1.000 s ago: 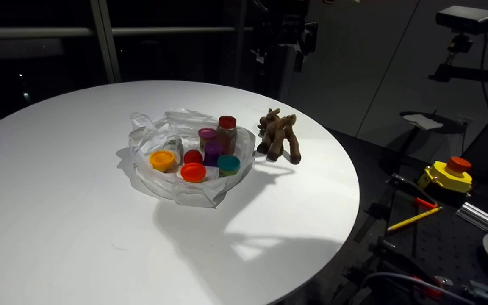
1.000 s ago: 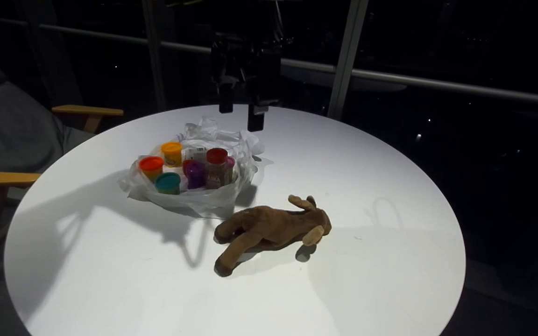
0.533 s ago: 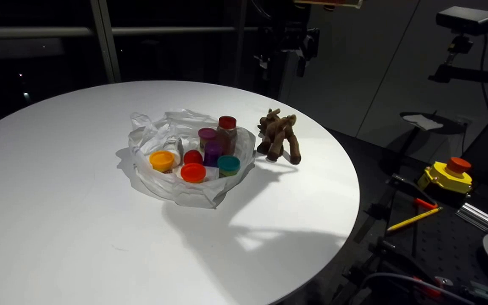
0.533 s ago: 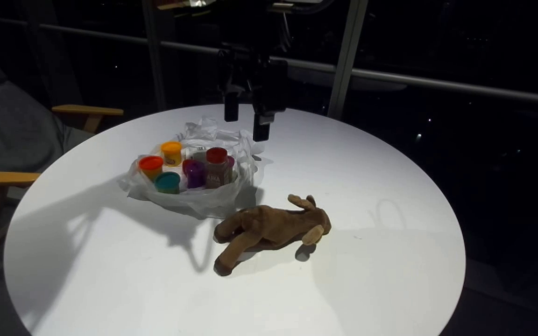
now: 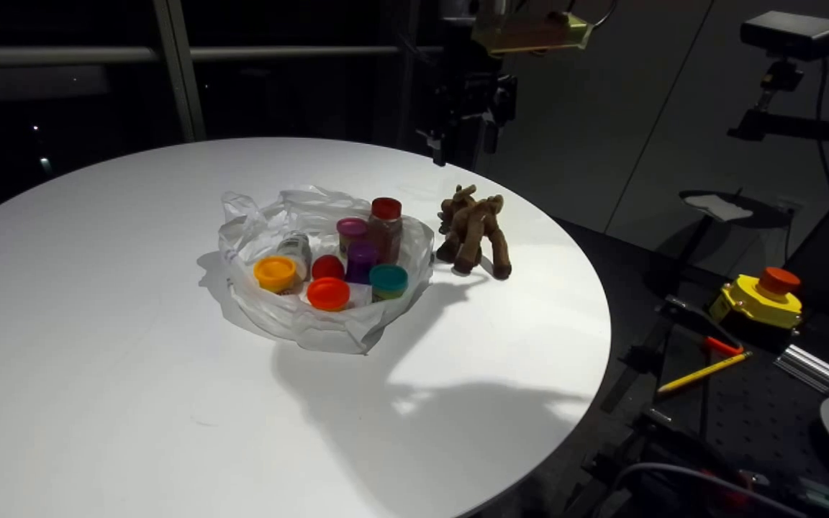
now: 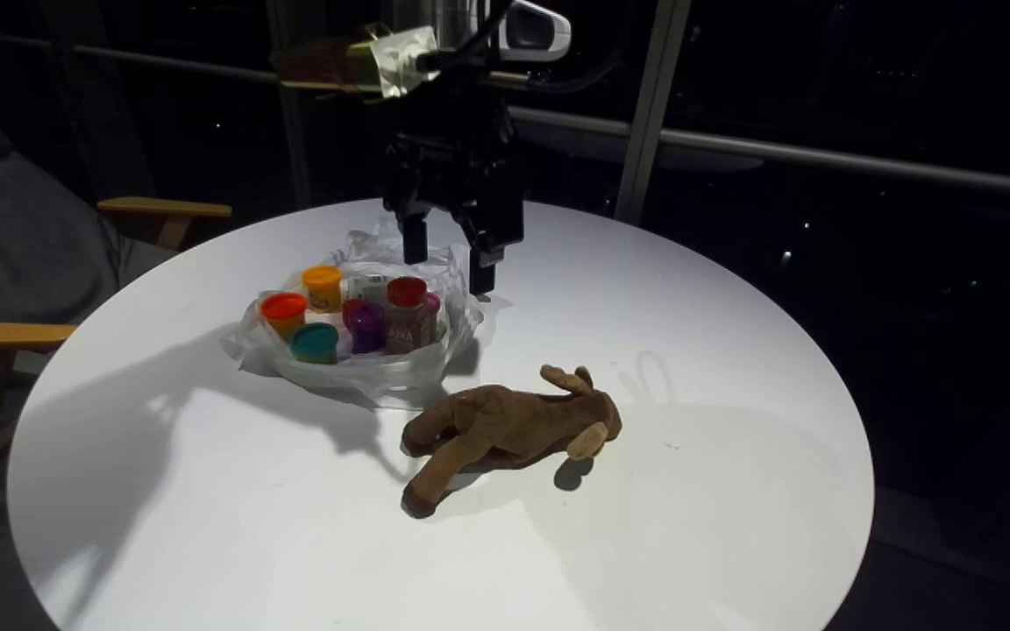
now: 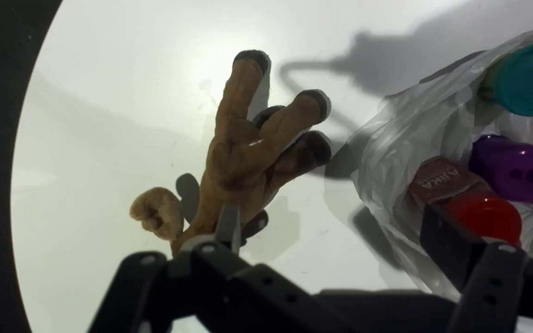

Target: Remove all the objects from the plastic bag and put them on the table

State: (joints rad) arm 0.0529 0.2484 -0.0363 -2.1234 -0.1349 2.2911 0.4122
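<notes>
Red-capped jar (image 6: pixel 407 326), upright in the plastic bag (image 6: pixel 373 379) on the worktop (image 6: pixel 689 526).
Above, the end effector (image 6: pixel 449 271) hovers wide and empty; in the wrist view, the jar lies right of its centre.
</notes>
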